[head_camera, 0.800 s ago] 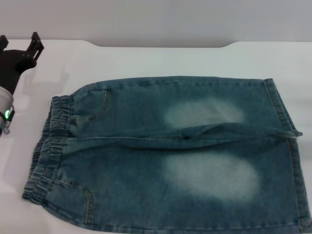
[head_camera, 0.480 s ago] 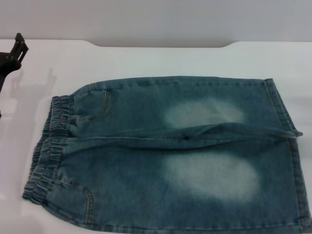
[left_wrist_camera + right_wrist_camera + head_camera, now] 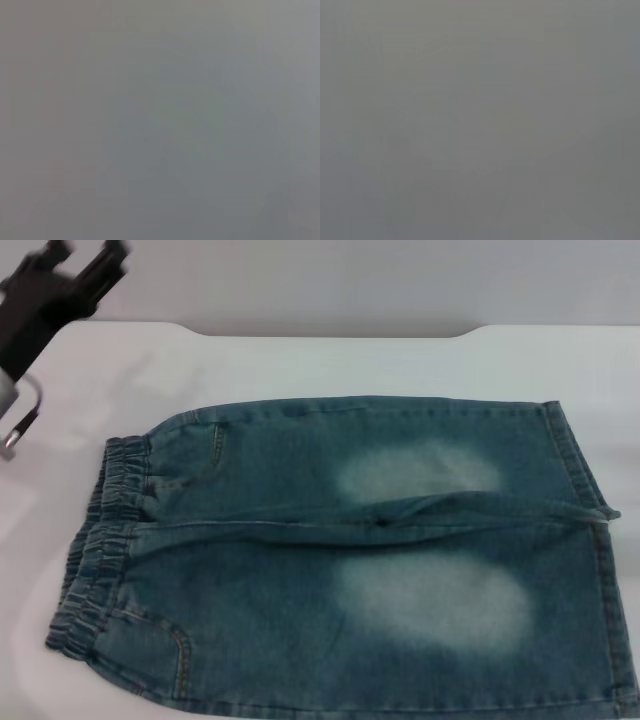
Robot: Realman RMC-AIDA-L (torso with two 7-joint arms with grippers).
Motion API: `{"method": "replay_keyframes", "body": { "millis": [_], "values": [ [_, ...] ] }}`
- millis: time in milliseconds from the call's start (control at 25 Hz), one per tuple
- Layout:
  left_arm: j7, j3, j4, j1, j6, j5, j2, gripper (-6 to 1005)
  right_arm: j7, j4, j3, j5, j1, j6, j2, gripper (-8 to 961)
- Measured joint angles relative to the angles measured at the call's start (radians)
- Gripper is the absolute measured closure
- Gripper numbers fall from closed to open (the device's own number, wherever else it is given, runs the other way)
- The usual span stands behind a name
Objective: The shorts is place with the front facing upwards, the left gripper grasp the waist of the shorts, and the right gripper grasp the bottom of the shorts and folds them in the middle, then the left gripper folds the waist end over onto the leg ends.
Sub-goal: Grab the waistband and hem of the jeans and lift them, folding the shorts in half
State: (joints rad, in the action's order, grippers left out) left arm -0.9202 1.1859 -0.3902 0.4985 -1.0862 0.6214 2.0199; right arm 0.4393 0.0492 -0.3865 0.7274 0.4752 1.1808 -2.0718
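the shorts (image 3: 345, 560) lie flat on the white table (image 3: 300, 365), filling the middle and 6 o'clock of my head view, faded patches up. the waist (image 3: 100, 540) sits at 9 o'clock, the leg ends (image 3: 600, 570) at 3 o'clock. my left gripper (image 3: 85, 255) is raised at 10 o'clock, well apart from the waist, fingers spread with nothing between them. my right gripper is out of view. both wrist views show only plain grey.
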Motion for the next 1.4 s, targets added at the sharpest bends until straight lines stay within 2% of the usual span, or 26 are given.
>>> {"method": "replay_keyframes", "body": {
  "millis": [40,160,360,440,480,560,640,760,800,840,1040,1200,1400],
  "values": [
    [-0.093,0.055,-0.066,-0.005,0.004,0.020,-0.020,168,0.002,0.003,-0.005,0.001,-0.008,0.000,0.000,519],
    [-0.287,0.095,-0.196,0.001,0.005,0.150,-0.057,171,0.006,0.018,-0.017,0.002,-0.032,-0.006,0.001,519],
    [-0.670,0.080,-0.418,0.038,-0.024,0.505,-0.115,174,0.008,0.026,-0.012,0.002,-0.049,-0.021,0.002,518],
    [-0.797,0.055,-0.483,0.051,-0.067,0.614,-0.131,176,0.004,0.033,-0.010,0.002,-0.050,-0.029,0.003,518],
    [-0.927,0.009,-0.543,0.063,-0.128,0.726,-0.144,177,0.003,0.039,-0.010,0.002,-0.050,-0.035,0.003,518],
    [-1.036,-0.044,-0.597,0.076,-0.207,0.838,-0.148,178,0.002,0.047,-0.010,0.002,-0.047,-0.047,0.003,518],
    [-1.163,-0.124,-0.685,0.091,-0.340,0.989,-0.148,180,0.001,0.053,-0.009,0.002,-0.043,-0.058,0.003,518],
    [-1.249,-0.190,-0.791,0.091,-0.501,1.121,-0.134,182,0.000,0.068,-0.007,0.002,-0.039,-0.071,0.003,518],
    [-1.249,-0.190,-0.791,0.091,-0.501,1.121,-0.134,183,0.000,0.072,-0.007,0.002,-0.037,-0.074,0.003,518],
    [-1.285,-0.215,-0.845,0.075,-0.569,1.188,-0.123,184,-0.001,0.074,-0.007,0.001,-0.036,-0.075,0.003,518],
    [-1.343,-0.244,-0.881,0.000,-0.655,1.312,-0.101,187,-0.001,0.094,-0.007,-0.006,-0.030,-0.076,0.002,518],
    [-1.349,-0.245,-0.882,-0.029,-0.688,1.367,-0.093,190,-0.001,0.129,-0.006,-0.007,-0.025,-0.076,0.003,518],
    [-1.382,-0.248,-0.871,-0.060,-0.705,1.507,-0.082,194,-0.002,0.153,-0.006,-0.008,-0.009,-0.076,0.004,518]
  ]
}}
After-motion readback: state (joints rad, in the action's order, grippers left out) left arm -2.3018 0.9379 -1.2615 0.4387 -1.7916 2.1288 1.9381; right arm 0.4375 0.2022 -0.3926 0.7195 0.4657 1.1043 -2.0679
